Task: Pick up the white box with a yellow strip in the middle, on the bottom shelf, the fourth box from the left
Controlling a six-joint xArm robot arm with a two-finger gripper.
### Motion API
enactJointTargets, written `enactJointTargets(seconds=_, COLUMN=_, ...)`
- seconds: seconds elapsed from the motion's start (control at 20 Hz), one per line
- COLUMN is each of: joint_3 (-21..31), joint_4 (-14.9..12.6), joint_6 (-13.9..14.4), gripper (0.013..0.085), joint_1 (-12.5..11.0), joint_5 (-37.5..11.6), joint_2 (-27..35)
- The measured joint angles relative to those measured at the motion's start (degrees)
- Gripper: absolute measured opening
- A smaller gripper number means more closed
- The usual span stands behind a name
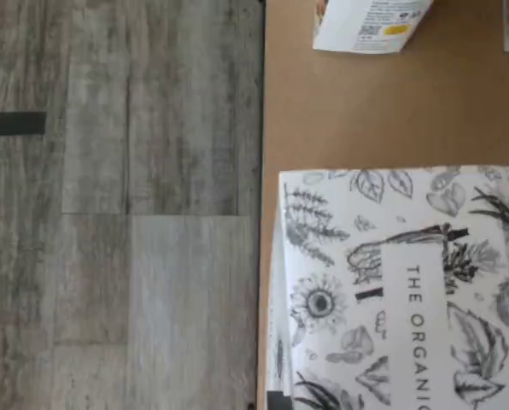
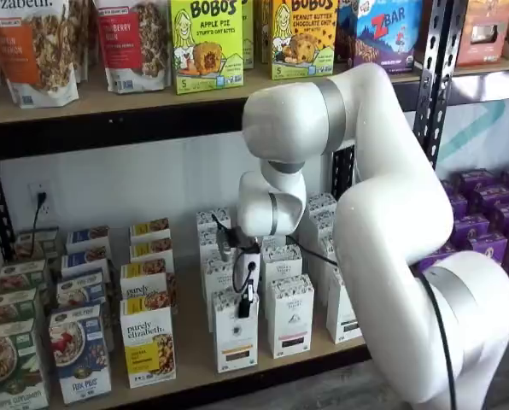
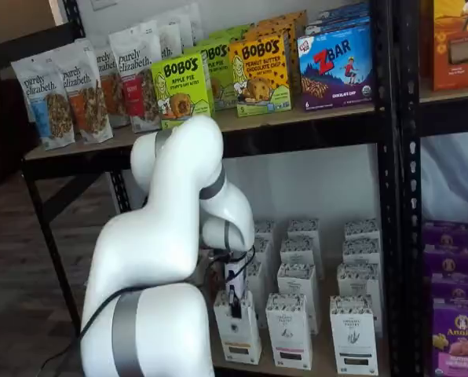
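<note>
Gripper is clamped on the white box at the bottom shelf front edge. I judge tipping the neighbouring white carton a risk during lifting.

Boxed cartons in rows on the bottom shelf

1. A grey, wood-grain plank floor fills about half the wrist view, with a short dark strip lying on it.
2. A light plywood board, the bottom shelf, fills the other half, and its straight edge meets the floor.
3. On the board sits a white box printed with black botanical drawings and the letters "THE ORGANIC".
4. Apart from it, another white carton with a small yellow mark is cut off at the picture's edge.
</note>
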Motion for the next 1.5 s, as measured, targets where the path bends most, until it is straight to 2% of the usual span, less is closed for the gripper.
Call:
enactJointTargets(seconds=0.4, joint_3=5.16, joint_4=-0.30, joint_6=1.53, gripper=0.0450, joint_1=1.62, joint_5=-1.90, joint_2=-2.56)
enactJointTargets(seconds=0.6, joint_3=9.38, joint_4=1.31, joint_6=0.68, gripper=0.0450, joint_1=2.53, joint_5=-4.27, joint_2=-4.52)
enactJointTargets(seconds=1.0, joint_3=18.16, joint_4=2.18, joint_6=0.69, gripper=0.0450, joint_1=3.84, joint_5=-8.65, joint_2=-9.22)
enactJointTargets(seconds=1.2, joint_3=22.73, joint_4=3.85, joint_6=-0.81, gripper=0.0450, joint_1=4.06, joint_5=-10.44, joint_2=-12.56)
enactJointTargets(seconds=1.4, joint_3=26.99, joint_4=-0.31, joint_6=2.62, gripper=0.0450, joint_1=3.55, joint_5=-10.72, joint_2=-16.23)
enactJointTargets(seconds=1.5, joint_3=28.54, joint_4=-1.42, joint_6=3.39, gripper=0.0450, joint_1=3.25, joint_5=-10.13, joint_2=-17.84)
